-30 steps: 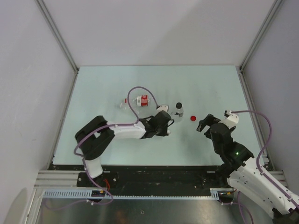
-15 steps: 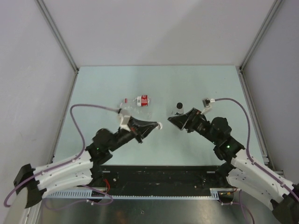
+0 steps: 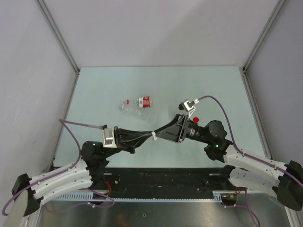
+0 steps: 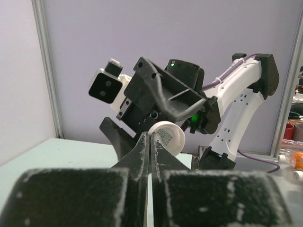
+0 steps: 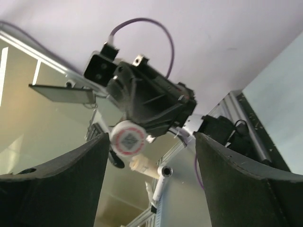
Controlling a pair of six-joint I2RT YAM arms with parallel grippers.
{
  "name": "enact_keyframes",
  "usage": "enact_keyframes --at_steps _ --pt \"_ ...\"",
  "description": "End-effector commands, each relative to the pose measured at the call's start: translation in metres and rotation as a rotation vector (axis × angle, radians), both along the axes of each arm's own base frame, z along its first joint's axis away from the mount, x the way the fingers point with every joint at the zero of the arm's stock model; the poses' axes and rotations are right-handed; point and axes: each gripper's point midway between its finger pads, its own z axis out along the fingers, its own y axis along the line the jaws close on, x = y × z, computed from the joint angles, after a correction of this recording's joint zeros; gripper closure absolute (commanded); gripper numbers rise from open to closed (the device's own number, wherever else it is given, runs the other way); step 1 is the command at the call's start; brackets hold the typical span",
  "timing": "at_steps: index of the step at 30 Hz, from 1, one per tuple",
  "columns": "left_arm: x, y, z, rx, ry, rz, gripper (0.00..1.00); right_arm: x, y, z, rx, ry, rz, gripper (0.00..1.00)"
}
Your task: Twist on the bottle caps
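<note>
Your left fingers (image 4: 140, 156) are pressed together, pinching the white cap (image 4: 168, 136) by its rim; your right fingers (image 5: 57, 179) gape wide, holding nothing.

A pale green tabletop (image 3: 213, 85) sits boxed in by plain grey-white wall panels (image 3: 156, 28) on three sides — aluminium posts (image 3: 57, 35) rising from its far corners, a slotted metal rail (image 3: 165, 199) along its near edge.

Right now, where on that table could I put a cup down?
The table is bare along the far edge behind the lying bottle and right of the red cap. Crowded: the middle, where the left pincer and right pincer meet.
</note>
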Motion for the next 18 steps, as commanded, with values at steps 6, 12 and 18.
enact_keyframes --at_steps 6,12,18 --pt "-0.0015 0.0008 -0.0003 -0.008 -0.051 0.012 1.00 -0.0310 0.0004 0.0428 0.093 -0.135 0.084 0.30" --pt "-0.0046 -0.0018 -0.0020 0.002 -0.053 -0.010 1.00 -0.0274 0.0013 0.0380 0.070 -0.122 0.063 0.40" --pt "-0.0001 -0.0017 -0.0046 0.002 -0.033 0.008 1.00 -0.0253 -0.0021 0.0384 0.061 -0.117 0.036 0.53"
